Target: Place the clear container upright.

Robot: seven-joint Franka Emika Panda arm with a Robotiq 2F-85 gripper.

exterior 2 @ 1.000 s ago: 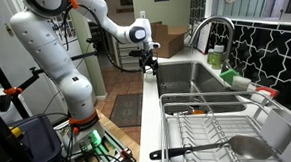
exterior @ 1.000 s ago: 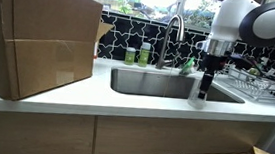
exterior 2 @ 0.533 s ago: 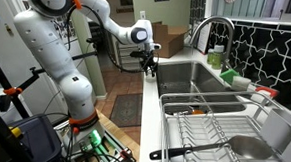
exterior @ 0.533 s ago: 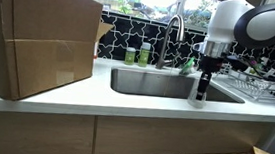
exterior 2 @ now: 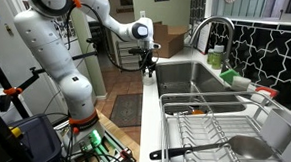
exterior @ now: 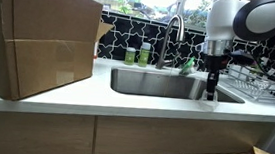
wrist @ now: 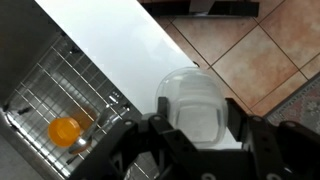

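The clear container [wrist: 190, 92] is a small transparent tub. In the wrist view it sits between my two fingers, over the white counter strip [wrist: 115, 50] by the sink's front rim. My gripper [wrist: 196, 112] is shut on its sides. In both exterior views the gripper [exterior: 210, 93] [exterior 2: 149, 71] points straight down at the counter's front edge, at the sink's corner nearest the dish rack. The container is small and clear, but can just be made out at the fingertips in the first exterior view.
The steel sink [exterior: 147, 84] has a wire grid and an orange object [wrist: 65, 130] in it. A faucet [exterior: 171, 35] and green bottles [exterior: 136, 56] stand behind it. A wire dish rack [exterior 2: 223, 125] is beside it, and a big cardboard box [exterior: 35, 38] is on the other side.
The gripper has closed on the container at the counter's front edge, staying at about the same height.
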